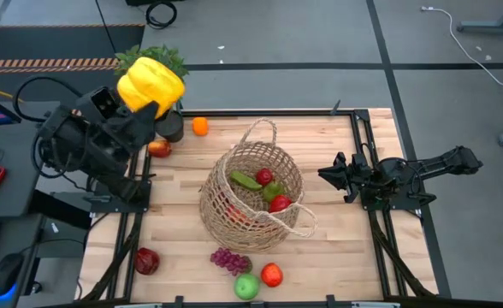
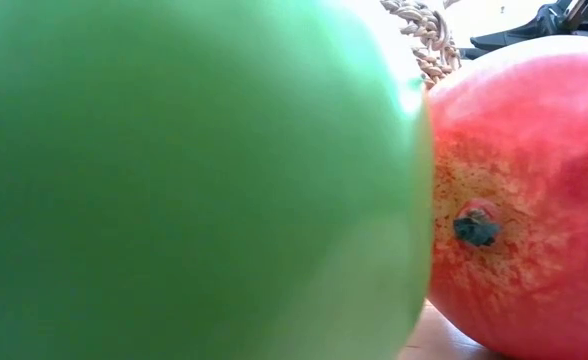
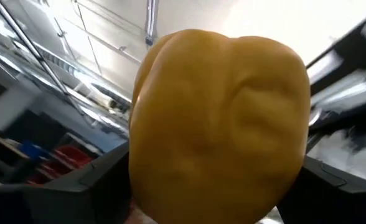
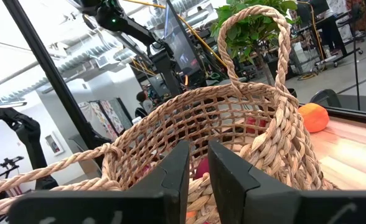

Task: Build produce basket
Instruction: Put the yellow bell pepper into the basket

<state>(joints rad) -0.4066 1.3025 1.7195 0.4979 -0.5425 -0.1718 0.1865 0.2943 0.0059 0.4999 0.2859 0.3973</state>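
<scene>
The left gripper (image 1: 149, 101) squeezes a yellow pepper (image 1: 150, 85) up high, over the table's far left corner. The basket (image 1: 251, 195) sits mid-table. The right gripper (image 1: 328, 174) waits beside it, fingers nearly together, holding nothing.

Your high view looks straight down on the whole bench (image 1: 320, 248). Low view: bench level, pressed close against a green apple (image 2: 194, 180) and red apple (image 2: 534, 200). Left wrist view tilts toward the ceiling, filled by a yellow pepper (image 3: 220, 124). Right wrist view faces the basket (image 4: 233, 137) closely; the high view shares it.
</scene>
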